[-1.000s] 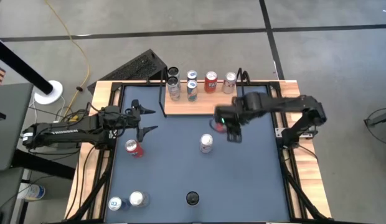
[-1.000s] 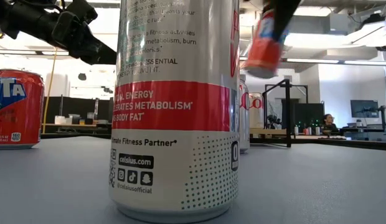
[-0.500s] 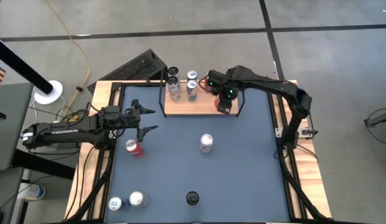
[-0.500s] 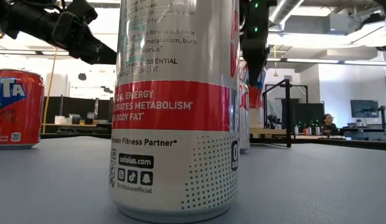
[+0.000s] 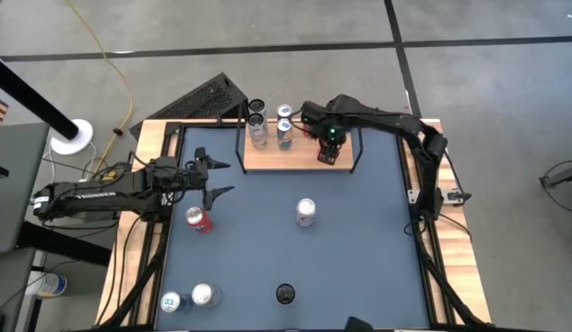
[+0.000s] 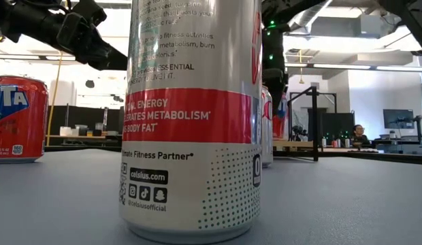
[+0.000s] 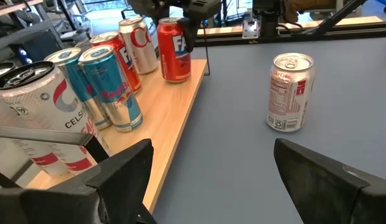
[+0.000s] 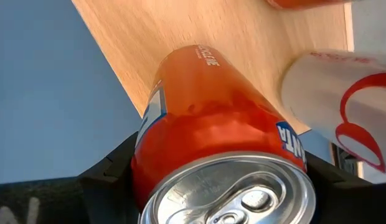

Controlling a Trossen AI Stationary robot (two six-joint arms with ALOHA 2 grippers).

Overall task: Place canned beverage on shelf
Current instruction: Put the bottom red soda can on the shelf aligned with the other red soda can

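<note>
We see the right claw (image 8: pixel 211 180) pinching an orange, silver-topped can (image 8: pixel 211 124) upright on the pale wood shelf (image 5: pixel 268 157) at twelve o'clock; left claw (image 5: pixel 215 177) spread.

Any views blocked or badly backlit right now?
Low view: the silver can fills the middle, and bright ceiling lights behind leave the left arm a silhouette. Right wrist view: the orange can in the right gripper fills most of the frame, over the shelf. High view: even light, but the right gripper covers that can.

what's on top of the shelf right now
The shelf carries several upright cans, silver, blue and red. The right gripper holds an orange Fanta can over its right end, hiding cans beneath it from above.
</note>
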